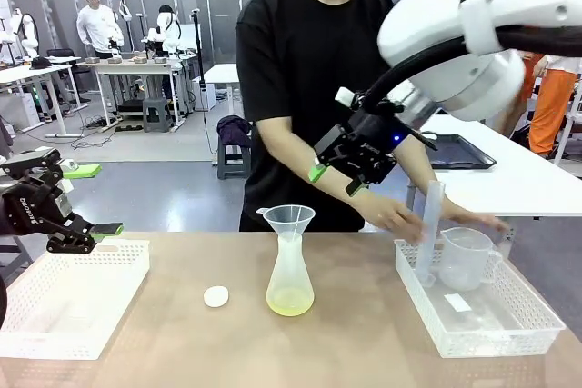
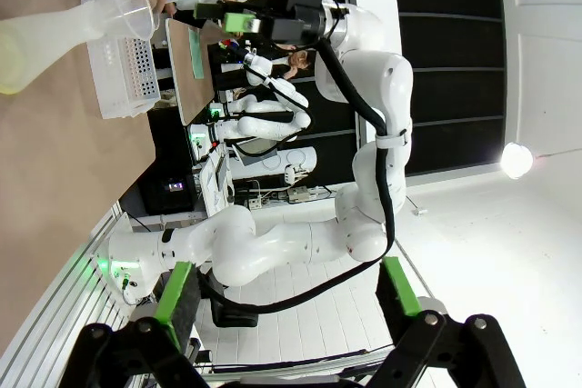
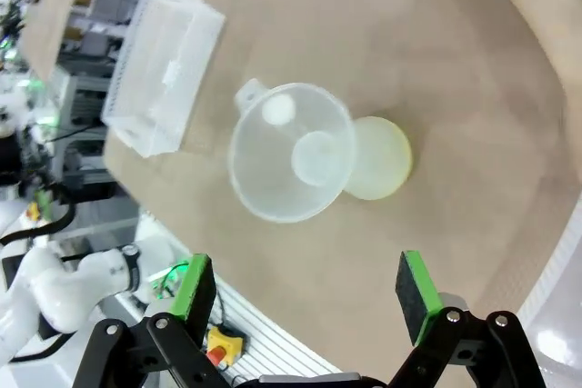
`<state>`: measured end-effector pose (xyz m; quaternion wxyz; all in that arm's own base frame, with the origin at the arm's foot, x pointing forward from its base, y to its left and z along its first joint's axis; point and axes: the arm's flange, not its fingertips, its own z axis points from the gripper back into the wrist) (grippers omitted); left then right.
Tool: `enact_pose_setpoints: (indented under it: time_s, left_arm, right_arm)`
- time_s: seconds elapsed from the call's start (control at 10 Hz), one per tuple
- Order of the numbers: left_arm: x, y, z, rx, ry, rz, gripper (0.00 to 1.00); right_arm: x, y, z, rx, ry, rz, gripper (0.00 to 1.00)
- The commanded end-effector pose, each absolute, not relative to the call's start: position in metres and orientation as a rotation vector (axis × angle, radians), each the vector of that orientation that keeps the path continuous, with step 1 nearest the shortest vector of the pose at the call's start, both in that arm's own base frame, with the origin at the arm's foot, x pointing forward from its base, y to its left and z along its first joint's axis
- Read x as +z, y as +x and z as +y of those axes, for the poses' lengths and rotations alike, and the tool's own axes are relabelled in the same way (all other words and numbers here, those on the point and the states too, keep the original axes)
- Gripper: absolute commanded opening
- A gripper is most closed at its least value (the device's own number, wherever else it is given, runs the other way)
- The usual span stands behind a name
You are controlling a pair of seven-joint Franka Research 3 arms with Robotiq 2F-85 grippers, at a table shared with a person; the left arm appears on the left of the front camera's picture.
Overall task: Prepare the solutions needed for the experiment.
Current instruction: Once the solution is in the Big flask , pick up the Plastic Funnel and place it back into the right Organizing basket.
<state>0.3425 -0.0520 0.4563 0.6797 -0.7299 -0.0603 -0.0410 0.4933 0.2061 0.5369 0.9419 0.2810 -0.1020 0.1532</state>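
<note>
The solutions show as a pale yellow-green band (image 1: pixel 290 301) at the bottom of a translucent flask (image 1: pixel 291 265) with a funnel (image 1: pixel 289 219) in its neck, at the table's middle. From above, the funnel (image 3: pixel 291 165) hides most of the flask, and the liquid (image 3: pixel 384 163) shows beside it. My right gripper (image 1: pixel 335 179) hangs open high above the flask, in front of the person; its fingers (image 3: pixel 306 288) hold nothing. Off the table's left edge, my left gripper (image 1: pixel 95 199) is open and empty, its pads (image 2: pixel 173 293) spread wide. The flask (image 2: pixel 45 38) lies far from it.
A small white disc (image 1: pixel 216 296) lies left of the flask. A white basket (image 1: pixel 91 265) sits at the left. Another basket (image 1: pixel 509 324) at the right holds a beaker (image 1: pixel 464 256) and a tall cylinder (image 1: pixel 429 229), which the person's hand (image 1: pixel 391 215) grips.
</note>
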Motion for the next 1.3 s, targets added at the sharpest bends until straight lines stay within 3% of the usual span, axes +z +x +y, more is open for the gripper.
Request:
enact_pose_setpoints:
  time_s: [0.0, 0.2, 0.6, 0.7, 1.2]
  left_arm:
    - [0.459, 0.343, -0.052, -0.094, -1.656, -0.129, 1.00]
    - [0.459, 0.343, -0.052, -0.094, -1.656, -0.129, 1.00]
    - [0.459, 0.343, -0.052, -0.094, -1.656, -0.129, 1.00]
    - [0.459, 0.343, -0.052, -0.094, -1.656, -0.129, 1.00]
    - [0.459, 0.343, -0.052, -0.094, -1.656, -0.129, 1.00]
  right_arm:
    - [0.537, 0.517, 0.221, 0.223, 0.437, -0.144, 1.00]
    - [0.539, 0.526, 0.234, 0.200, 0.355, -0.112, 1.00]
    - [0.535, 0.528, 0.247, 0.080, 0.356, -0.095, 1.00]
    - [0.530, 0.525, 0.238, 0.202, 0.365, -0.109, 1.00]
    - [0.520, 0.527, 0.254, 0.195, 0.335, -0.058, 1.00]
